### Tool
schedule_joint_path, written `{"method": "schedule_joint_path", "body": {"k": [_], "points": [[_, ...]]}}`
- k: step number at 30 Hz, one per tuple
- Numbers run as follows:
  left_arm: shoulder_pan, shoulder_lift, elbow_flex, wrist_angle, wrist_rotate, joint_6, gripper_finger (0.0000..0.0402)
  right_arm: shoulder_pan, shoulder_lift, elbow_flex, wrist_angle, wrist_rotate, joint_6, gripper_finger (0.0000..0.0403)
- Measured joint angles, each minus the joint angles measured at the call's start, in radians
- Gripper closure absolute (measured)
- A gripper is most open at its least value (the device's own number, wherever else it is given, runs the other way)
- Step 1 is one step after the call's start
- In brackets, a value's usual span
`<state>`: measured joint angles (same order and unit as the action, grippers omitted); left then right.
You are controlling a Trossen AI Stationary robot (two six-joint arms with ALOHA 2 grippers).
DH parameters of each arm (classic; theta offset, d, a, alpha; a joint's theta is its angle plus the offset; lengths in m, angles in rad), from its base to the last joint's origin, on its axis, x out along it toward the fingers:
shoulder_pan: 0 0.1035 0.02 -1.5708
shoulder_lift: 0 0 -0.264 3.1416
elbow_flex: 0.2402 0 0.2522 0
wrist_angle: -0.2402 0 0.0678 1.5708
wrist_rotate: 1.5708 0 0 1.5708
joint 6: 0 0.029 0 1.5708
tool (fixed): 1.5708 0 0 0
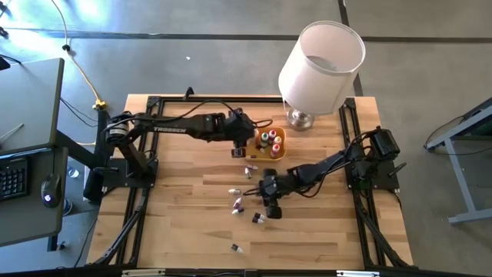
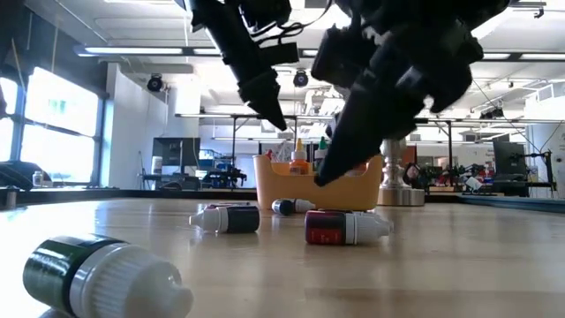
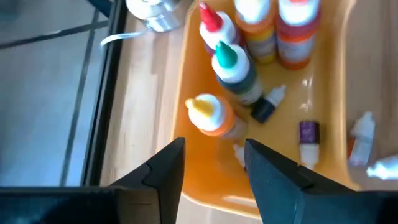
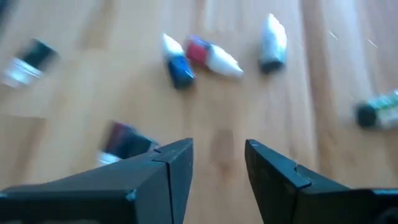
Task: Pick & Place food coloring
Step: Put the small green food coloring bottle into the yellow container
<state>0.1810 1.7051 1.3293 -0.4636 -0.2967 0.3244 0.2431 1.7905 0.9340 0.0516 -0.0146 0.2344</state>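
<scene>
Bottles (image 1: 240, 201) scattered on worktop (image 1: 184, 231); several already in orange tray (image 3: 186, 81). Left hand (image 3: 214, 165) over tray, fingers apart, empty. Right hand (image 4: 219, 163) low over loose bottles, fingers apart, empty. Best centred over one bottle (image 4: 178, 66), closing across its body.

From above I see the left gripper (image 1: 244, 148) at the orange tray's (image 1: 280, 152) left edge — several bottles (image 1: 269, 141) stand inside. Right gripper (image 1: 270, 201) hangs over mid-table, loose bottles (image 1: 237, 201) scattered just left of it. Lamp (image 1: 320, 65) stands behind the tray.
</scene>
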Motion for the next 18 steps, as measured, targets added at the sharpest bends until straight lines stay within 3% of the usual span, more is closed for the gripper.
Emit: {"method": "schedule_joint_path", "body": {"k": [2,4,10,13,18], "points": [[0.000,-0.003,0.000,0.002,0.009,-0.056,0.0246,0.014,0.000,0.000,0.033,-0.040,0.006,0.0263],[0.000,-0.002,0.000,-0.012,0.022,-0.096,0.0249,0.045,0.000,0.000,0.044,-0.005,0.040,0.0263],[0.000,-0.002,0.000,-0.006,0.028,-0.128,0.0253,0.175,0.002,0.000,0.022,0.314,0.071,0.0263],[0.000,-0.003,0.000,-0.001,0.028,-0.145,0.0253,0.224,0.002,0.000,0.024,0.425,0.100,0.0263],[0.000,-0.002,0.000,0.002,0.058,-0.168,0.0253,0.265,0.002,0.000,0.027,0.425,0.229,0.0263]]}}
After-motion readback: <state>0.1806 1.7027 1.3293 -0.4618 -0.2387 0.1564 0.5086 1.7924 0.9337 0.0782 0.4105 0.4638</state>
